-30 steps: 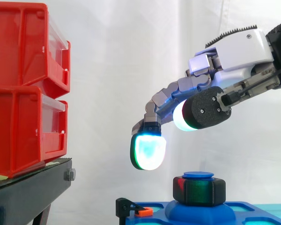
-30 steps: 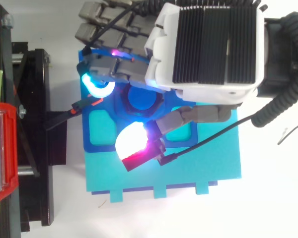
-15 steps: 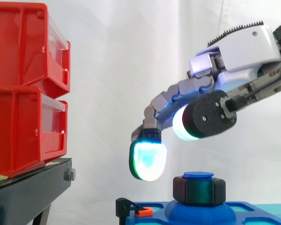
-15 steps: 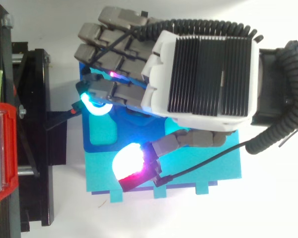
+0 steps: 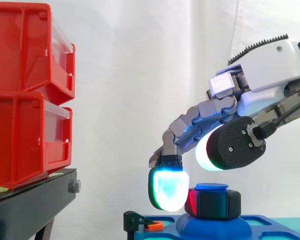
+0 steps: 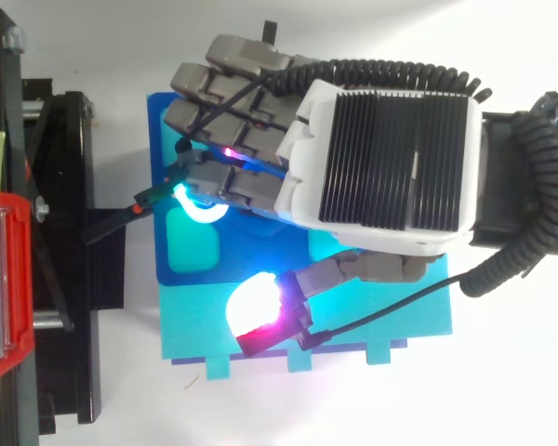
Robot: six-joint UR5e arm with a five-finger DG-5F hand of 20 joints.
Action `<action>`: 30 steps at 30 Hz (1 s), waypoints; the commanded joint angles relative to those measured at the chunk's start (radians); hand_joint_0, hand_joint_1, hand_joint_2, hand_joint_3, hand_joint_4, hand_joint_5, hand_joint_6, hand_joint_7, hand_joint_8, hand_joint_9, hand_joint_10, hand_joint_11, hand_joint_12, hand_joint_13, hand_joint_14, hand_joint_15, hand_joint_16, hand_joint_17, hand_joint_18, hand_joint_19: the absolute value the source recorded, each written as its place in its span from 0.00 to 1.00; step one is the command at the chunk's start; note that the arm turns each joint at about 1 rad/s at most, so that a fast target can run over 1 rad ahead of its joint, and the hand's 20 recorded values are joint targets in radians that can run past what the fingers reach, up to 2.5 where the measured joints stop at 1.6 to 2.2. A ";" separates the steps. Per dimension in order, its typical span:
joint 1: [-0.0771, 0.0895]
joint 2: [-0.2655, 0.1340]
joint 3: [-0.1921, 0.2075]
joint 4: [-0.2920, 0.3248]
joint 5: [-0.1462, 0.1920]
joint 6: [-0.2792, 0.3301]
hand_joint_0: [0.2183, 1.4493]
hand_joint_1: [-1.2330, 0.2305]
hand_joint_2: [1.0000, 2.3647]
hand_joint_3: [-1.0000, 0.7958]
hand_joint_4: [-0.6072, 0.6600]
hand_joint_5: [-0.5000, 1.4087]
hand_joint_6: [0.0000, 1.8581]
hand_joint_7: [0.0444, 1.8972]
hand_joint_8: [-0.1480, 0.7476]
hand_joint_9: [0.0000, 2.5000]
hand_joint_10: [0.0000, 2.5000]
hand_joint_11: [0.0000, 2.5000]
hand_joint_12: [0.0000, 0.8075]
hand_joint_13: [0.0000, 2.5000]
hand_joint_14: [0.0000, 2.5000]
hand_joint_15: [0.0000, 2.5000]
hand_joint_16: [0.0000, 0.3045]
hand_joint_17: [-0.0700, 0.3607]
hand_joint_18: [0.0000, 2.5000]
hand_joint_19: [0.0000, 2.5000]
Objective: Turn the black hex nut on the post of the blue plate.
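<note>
Black hex nut [image 5: 213,204] seated on the post [image 5: 211,187] that rises from the middle of the blue plate [image 5: 215,227], the post's blue cap showing just above the nut. Blue plate lying on a teal board [image 6: 353,346], covering the board's corner nearest the black stand [image 5: 30,210], with bare teal showing along the board's far edges.

Robot hand [image 5: 262,70] reaching in from the right, palm turned down over the plate. Seen from above, robot hand [image 6: 381,158] covering the plate's middle and hiding the nut. Released: fingers loosely arched downward, thumb spread well apart from them, nothing clamped.

One fingertip [image 5: 168,189], glowing cyan-green, hanging just beside the nut on the side toward the stand, down at the nut's own height. Touching or just short of it: impossible to tell. Thumb pad [image 5: 207,156], white with a red rim, hovering above the nut in the side view. From above, thumb pad [image 6: 251,305] over the teal board just past the plate's edge, clear of the post. Red gleam on the nut's face nearest the fingertip.

Small black clip [image 5: 140,221] with an orange tab at the plate's edge toward the stand. Red bins [image 5: 25,95] stacked two high on the stand, well apart from the plate. White curtain [image 5: 140,60] behind everything.
</note>
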 commanded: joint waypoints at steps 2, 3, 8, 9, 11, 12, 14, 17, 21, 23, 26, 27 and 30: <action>-0.005 0.000 0.000 -0.006 -0.004 -0.001 0.21 0.66 0.00 0.28 0.73 0.18 0.27 0.47 0.50 0.09 0.00 0.00 0.54 0.07 0.00 0.00 0.21 0.50 0.01 0.05; -0.008 0.000 0.000 -0.006 -0.006 -0.001 0.21 0.66 0.00 0.28 0.73 0.18 0.27 0.47 0.50 0.09 0.00 0.00 0.54 0.07 0.00 0.00 0.21 0.50 0.01 0.05; -0.013 0.000 0.000 -0.015 -0.007 -0.005 0.21 0.66 0.00 0.28 0.73 0.18 0.27 0.47 0.50 0.09 0.00 0.00 0.54 0.07 0.00 0.00 0.21 0.50 0.01 0.05; -0.014 0.001 0.000 -0.015 -0.007 -0.007 0.21 0.66 0.00 0.28 0.73 0.18 0.27 0.47 0.50 0.09 0.00 0.00 0.54 0.07 0.00 0.00 0.21 0.50 0.01 0.05; -0.017 0.000 0.000 -0.017 -0.010 -0.010 0.21 0.66 0.00 0.28 0.73 0.18 0.27 0.47 0.50 0.09 0.00 0.00 0.54 0.07 0.00 0.00 0.21 0.50 0.01 0.05; -0.020 0.000 0.000 -0.018 -0.015 -0.015 0.21 0.66 0.00 0.28 0.73 0.18 0.27 0.47 0.50 0.09 0.00 0.00 0.54 0.07 0.00 0.00 0.21 0.50 0.01 0.05; -0.026 0.000 0.000 -0.021 -0.023 -0.024 0.21 0.66 0.00 0.28 0.73 0.18 0.27 0.46 0.50 0.09 0.00 0.00 0.54 0.07 0.00 0.00 0.21 0.50 0.01 0.05; -0.033 0.000 0.000 -0.021 -0.030 -0.027 0.21 0.66 0.00 0.28 0.74 0.18 0.27 0.47 0.50 0.09 0.00 0.00 0.54 0.07 0.00 0.00 0.21 0.50 0.01 0.05; -0.049 0.001 0.000 -0.021 -0.050 -0.035 0.21 0.66 0.00 0.28 0.73 0.18 0.27 0.47 0.50 0.09 0.00 0.00 0.54 0.07 0.00 0.00 0.21 0.50 0.02 0.05; -0.059 0.001 0.000 -0.020 -0.058 -0.035 0.21 0.66 0.00 0.28 0.73 0.18 0.27 0.46 0.50 0.09 0.00 0.00 0.54 0.07 0.00 0.00 0.21 0.50 0.02 0.05; -0.072 0.000 0.000 -0.018 -0.089 -0.035 0.21 0.66 0.00 0.28 0.73 0.18 0.27 0.47 0.50 0.09 0.00 0.00 0.54 0.07 0.00 0.00 0.21 0.50 0.02 0.05; -0.074 0.000 0.000 -0.017 -0.093 -0.035 0.21 0.66 0.00 0.28 0.73 0.18 0.27 0.47 0.50 0.09 0.00 0.00 0.54 0.07 0.00 0.00 0.21 0.50 0.02 0.05; -0.079 0.000 0.000 -0.015 -0.098 -0.035 0.21 0.66 0.00 0.28 0.73 0.18 0.27 0.47 0.50 0.09 0.00 0.00 0.54 0.07 0.00 0.00 0.21 0.50 0.02 0.05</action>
